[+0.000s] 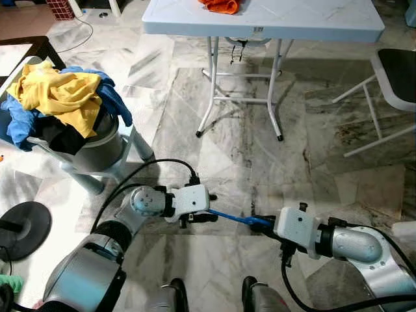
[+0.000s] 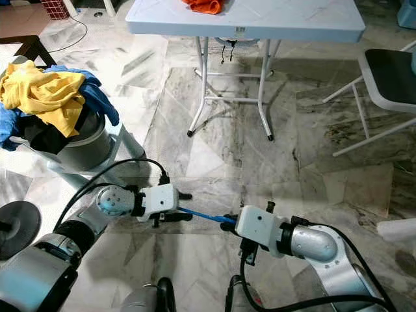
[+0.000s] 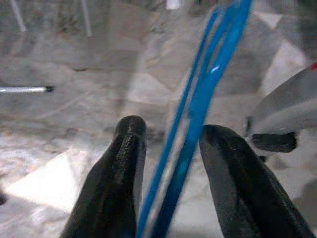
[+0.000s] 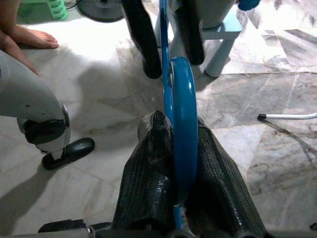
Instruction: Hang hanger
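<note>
A blue hanger (image 1: 231, 218) spans the gap between the two grippers, low over the marble floor (image 1: 247, 162), in front of the robot's body. The right gripper (image 4: 174, 129) is clenched on one end of it: the right wrist view has the two black fingers (image 4: 148, 168) pressed against the blue plastic on both sides. The left gripper (image 3: 171, 144) is released; the left wrist view shows the hanger's thin blue bars (image 3: 198, 99) passing between its fingers with floor visible on each side of the plastic, so the fingers stand apart from it.

The head views give the wider room. A white folding table (image 1: 312, 26) stands ahead, with an orange cloth (image 1: 221, 6) on its top. To the robot's left a grey bin (image 1: 97, 149) sits on a pale stool (image 1: 133, 146), heaped with yellow (image 1: 58, 94) and blue clothes (image 1: 117, 104). A white chair with a dark seat (image 1: 396, 78) stands at the right, and a round black base (image 1: 23, 227) rests on the floor at the left.

The right wrist view adds a person's bare foot (image 4: 32, 37) on the floor, a green stool (image 4: 49, 9) just beside it, and the robot's own leg and dark foot (image 4: 67, 152).
</note>
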Controlling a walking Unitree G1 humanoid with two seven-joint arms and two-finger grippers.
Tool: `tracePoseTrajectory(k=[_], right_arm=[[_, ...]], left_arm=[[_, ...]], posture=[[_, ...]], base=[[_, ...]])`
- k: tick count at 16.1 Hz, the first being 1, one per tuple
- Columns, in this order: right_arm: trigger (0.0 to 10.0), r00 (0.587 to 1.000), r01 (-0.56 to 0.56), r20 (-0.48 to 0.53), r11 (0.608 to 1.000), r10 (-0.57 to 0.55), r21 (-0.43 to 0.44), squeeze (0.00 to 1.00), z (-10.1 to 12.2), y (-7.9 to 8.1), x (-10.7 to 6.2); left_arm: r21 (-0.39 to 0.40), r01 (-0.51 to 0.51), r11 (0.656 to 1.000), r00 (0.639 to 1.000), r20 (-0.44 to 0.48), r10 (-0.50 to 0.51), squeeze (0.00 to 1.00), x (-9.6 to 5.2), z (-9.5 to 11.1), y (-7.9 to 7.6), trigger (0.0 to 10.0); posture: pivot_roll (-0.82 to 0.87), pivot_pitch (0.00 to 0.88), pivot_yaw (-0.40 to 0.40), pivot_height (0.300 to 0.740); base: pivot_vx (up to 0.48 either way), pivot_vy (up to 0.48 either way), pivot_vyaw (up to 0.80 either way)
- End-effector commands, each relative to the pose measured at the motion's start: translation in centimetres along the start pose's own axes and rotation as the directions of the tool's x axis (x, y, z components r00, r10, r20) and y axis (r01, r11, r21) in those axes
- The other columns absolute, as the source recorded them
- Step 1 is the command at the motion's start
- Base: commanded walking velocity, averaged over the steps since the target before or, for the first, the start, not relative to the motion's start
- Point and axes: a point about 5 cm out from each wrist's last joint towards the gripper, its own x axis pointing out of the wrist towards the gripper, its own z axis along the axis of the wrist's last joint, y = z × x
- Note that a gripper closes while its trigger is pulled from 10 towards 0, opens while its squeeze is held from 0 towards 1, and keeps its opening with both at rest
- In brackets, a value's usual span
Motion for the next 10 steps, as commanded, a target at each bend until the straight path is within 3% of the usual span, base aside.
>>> tracePoseTrajectory(k=[1,10], right_arm=[[10.0,1.000,-0.014,0.012,1.000,0.014,-0.014,0.00,0.40,0.28,0.33],[10.0,1.000,-0.014,0.002,1.000,0.014,-0.028,0.00,0.23,0.18,0.61]], left_arm=[[-0.024,0.023,0.999,1.000,-0.004,-0.023,0.00,-0.13,-0.30,-0.24,0.0],[-0.019,0.099,0.995,0.994,-0.043,-0.100,0.00,-0.42,-0.77,-0.70,0.0]], posture=[[-0.18,0.254,0.074,0.740],[-0.17,0.255,0.078,0.740]], base=[[0.000,0.000,0.00],[0.000,0.000,0.00]])
